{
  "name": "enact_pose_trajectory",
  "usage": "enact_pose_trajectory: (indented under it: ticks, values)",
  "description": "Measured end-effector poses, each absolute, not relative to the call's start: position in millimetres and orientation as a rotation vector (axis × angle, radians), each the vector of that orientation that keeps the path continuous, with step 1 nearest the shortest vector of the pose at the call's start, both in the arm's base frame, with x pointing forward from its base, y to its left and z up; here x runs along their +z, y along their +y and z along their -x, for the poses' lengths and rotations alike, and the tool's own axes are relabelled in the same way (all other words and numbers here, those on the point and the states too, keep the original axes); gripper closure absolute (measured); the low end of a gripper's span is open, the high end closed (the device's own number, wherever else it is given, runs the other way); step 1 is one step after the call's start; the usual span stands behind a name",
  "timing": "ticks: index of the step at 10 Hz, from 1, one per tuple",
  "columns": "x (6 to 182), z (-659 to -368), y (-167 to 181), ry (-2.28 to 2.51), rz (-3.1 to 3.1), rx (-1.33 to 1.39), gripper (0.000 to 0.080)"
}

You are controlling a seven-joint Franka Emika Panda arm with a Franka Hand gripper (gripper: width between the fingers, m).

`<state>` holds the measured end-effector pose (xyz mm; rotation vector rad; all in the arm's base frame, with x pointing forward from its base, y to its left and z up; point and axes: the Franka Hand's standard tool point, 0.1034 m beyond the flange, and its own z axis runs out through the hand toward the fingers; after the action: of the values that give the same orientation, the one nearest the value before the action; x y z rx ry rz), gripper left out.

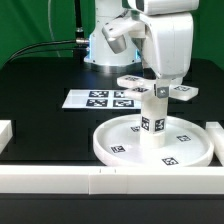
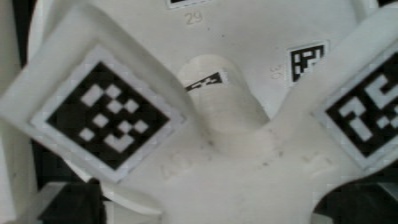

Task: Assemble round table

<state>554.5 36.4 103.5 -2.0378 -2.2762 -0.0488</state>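
The large rimmed round disc [image 1: 118, 146] lies flat on the black table near the front. The short thick cylinder leg [image 1: 152, 122] stands upright at the disc's middle. The small cross-shaped piece [image 1: 140, 82] sits at the top of the leg, its tagged arms spread level. My gripper [image 1: 160, 86] comes down from above and is shut on the cross-shaped piece at its hub. In the wrist view the cross-shaped piece [image 2: 240, 150] fills the picture, with my dark fingers [image 2: 32, 200] on both sides of it and my gripper [image 2: 222, 208] at its hub. The disc [image 2: 329, 30] shows behind it.
The marker board [image 1: 92, 98] lies flat behind the disc toward the exterior view's left. Long white border rails run along the front [image 1: 70, 181], at the left edge [image 1: 5, 135] and at the right [image 1: 215, 135]. The arm's base [image 1: 105, 45] stands at the back.
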Motion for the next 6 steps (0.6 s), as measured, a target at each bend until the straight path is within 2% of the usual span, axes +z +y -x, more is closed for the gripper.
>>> enact_pose_trajectory:
  ticks: [1,2,6]
  values:
    - [102.3,-553.9,35.7,-2.274,2.038,-0.046,0.0274]
    - [102.4,-554.1,34.9,-2.272,2.040,-0.046,0.0360]
    - [102.4,-554.2,34.8,-2.231,2.084,-0.043,0.0360]
